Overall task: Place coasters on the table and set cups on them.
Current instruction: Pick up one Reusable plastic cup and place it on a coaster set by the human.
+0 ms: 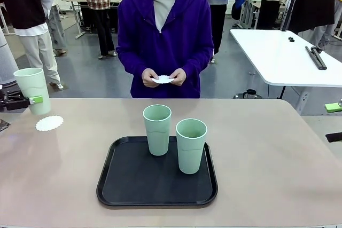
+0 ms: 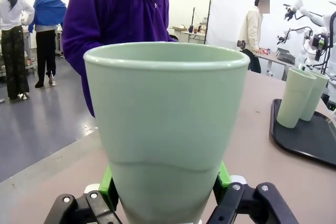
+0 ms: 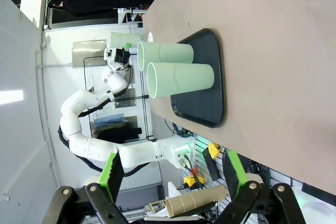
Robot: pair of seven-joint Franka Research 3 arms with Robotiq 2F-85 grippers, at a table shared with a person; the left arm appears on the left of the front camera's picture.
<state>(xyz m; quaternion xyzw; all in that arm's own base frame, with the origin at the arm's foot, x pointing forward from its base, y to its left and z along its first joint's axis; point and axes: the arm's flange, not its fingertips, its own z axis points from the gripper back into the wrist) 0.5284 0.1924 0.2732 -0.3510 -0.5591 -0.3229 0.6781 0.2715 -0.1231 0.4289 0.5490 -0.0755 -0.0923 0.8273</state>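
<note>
1. Left gripper (image 2: 165, 195): far left, fingers pointing level, green pads (image 2: 108, 181) clamped on either side of an upright cup (image 2: 165, 124).
2. Right gripper (image 3: 173, 182): far right, wrist rolled sideways, jaws spread wide.

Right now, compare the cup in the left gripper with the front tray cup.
The gripped cup is clamped by the left gripper; the front tray cup stands free. The gripped cup is by a coaster on the table; the front tray cup is on the black tray. Both: upright, mint green.

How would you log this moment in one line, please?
left gripper: shut on cup near table coaster; right gripper: open; tray: two cups; person: holding another coaster
</note>
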